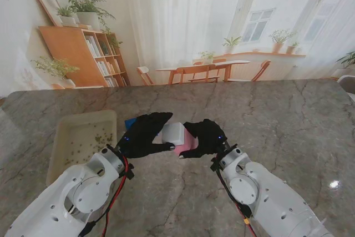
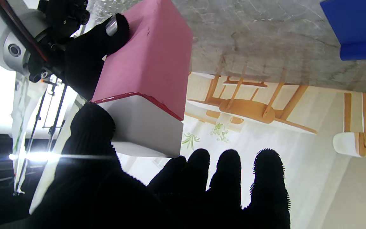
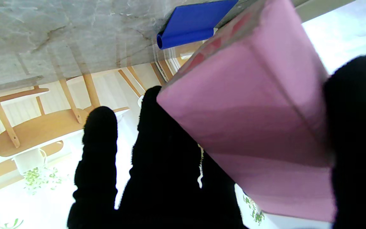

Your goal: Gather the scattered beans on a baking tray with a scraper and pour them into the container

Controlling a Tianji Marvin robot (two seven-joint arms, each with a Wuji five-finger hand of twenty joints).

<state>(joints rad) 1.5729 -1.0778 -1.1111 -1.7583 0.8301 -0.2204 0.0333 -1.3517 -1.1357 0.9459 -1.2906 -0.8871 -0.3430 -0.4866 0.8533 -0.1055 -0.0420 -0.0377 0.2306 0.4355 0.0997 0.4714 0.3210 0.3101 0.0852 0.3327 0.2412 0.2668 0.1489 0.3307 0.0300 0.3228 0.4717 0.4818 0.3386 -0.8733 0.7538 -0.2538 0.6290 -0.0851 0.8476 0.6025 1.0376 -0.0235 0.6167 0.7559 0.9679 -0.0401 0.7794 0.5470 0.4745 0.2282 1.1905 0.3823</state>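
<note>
container: pink box with a white top [image 1: 178, 136], off the table at centre, held between my two hands; open end seems to face away from me, cannot confirm.
right hand: [image 1: 204, 137] at 3 o'clock of the container, fingers wrapped on its pink side, thumb on the opposite face per the right wrist view [image 3: 249, 127]. This hand carries the weight.
left hand: [image 1: 145, 134] at 9 o'clock of the container. In the left wrist view the thumb [image 2: 91, 127] touches the white end [image 2: 145, 127], while the four fingers [image 2: 230, 178] stand straight and apart, touching nothing. I judge it a steadying touch, not a clamp.
why two hands: my guess is a handover or a re-seat of the box, so one hand is free for the scraper.
scraper: blue piece [image 1: 131, 122] lying flat on the table at 11 o'clock of the left hand, mostly hidden behind it; rolled edge shows in the right wrist view [image 3: 192, 25]. Untouched.
baking tray: pale tray [image 1: 66, 137] at 9 o'clock of the hands, well to the left, flat on the table.
beans: small green specks [image 1: 99, 140] scattered inside the tray, thicker toward its right side. Not gathered.
table: grey marble top [image 1: 266, 115].
stage: judged early; no scraping and no pouring done.
risk: box slipping if the right hand loosens before the left closes.
</note>
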